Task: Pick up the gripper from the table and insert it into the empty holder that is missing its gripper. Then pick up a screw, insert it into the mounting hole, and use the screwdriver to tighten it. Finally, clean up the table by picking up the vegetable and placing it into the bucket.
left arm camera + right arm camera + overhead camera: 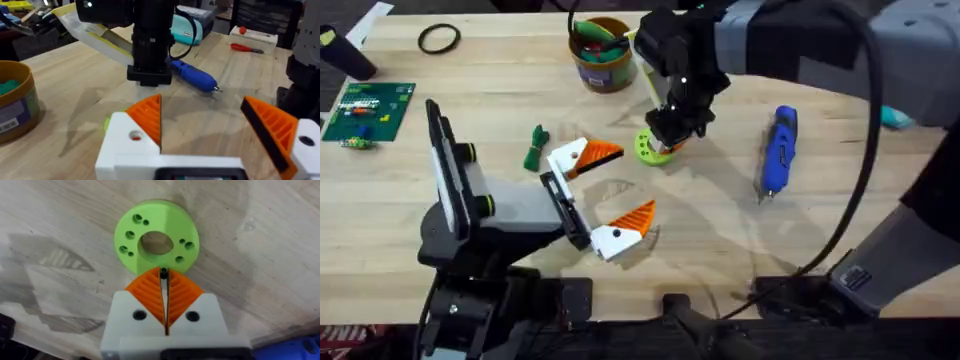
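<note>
My right gripper (670, 135) hangs low over a lime-green disc with holes (156, 242), its orange pads shut on a small dark screw (163, 272) at their tips. The left gripper (612, 190) stands open just in front of the disc, nothing between its fingers (150, 117). A blue screwdriver (778, 150) lies on the table (720, 250) to the right. The dark-green vegetable (535, 148) lies left of the left gripper. At the back stands the tan bucket (603, 55), holding green and red bits. A loose gripper and an empty holder are out of view.
A green circuit board (368, 108) and a black ring (439, 38) lie at the far left. A teal case (187, 30) and a red-handled tool (247, 48) sit on the table's right side. The right arm's cable (865, 150) loops over the right part.
</note>
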Motion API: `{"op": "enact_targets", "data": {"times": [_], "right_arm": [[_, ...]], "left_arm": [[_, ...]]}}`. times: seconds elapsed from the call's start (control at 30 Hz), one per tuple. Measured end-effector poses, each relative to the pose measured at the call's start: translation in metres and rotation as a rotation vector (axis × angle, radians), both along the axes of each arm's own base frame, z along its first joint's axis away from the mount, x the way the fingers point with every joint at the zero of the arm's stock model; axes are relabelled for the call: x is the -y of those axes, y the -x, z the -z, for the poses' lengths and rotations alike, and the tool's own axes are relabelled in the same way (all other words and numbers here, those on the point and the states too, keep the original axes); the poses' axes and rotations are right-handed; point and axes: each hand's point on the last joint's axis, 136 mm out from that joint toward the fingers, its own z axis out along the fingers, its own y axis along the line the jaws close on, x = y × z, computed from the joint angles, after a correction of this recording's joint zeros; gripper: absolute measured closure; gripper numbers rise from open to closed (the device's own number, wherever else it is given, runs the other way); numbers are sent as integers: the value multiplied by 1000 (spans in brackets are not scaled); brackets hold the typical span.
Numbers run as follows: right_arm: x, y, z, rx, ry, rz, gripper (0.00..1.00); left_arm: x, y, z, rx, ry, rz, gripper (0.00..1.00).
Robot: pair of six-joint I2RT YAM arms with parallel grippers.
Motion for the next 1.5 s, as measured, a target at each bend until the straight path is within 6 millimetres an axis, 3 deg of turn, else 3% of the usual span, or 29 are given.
{"op": "enact_targets", "data": {"times": [0.3,0.43,0.9,1.13,1.5], "right_arm": [[2,2,-1,-9,7,0,998],[2,2,-14,-9,7,-2,998],[-12,-16,-100,93,-64,-49,998],[-17,-22,-154,173,-109,-115,998],[-19,-16,-219,285,-162,-227,998]], "left_arm": [[0,0,0,0,0,0,19],[0,0,0,0,0,0,19],[0,0,0,-1,0,0,19],[0,0,0,-2,1,-1,19],[0,0,0,-2,1,-1,19]]}}
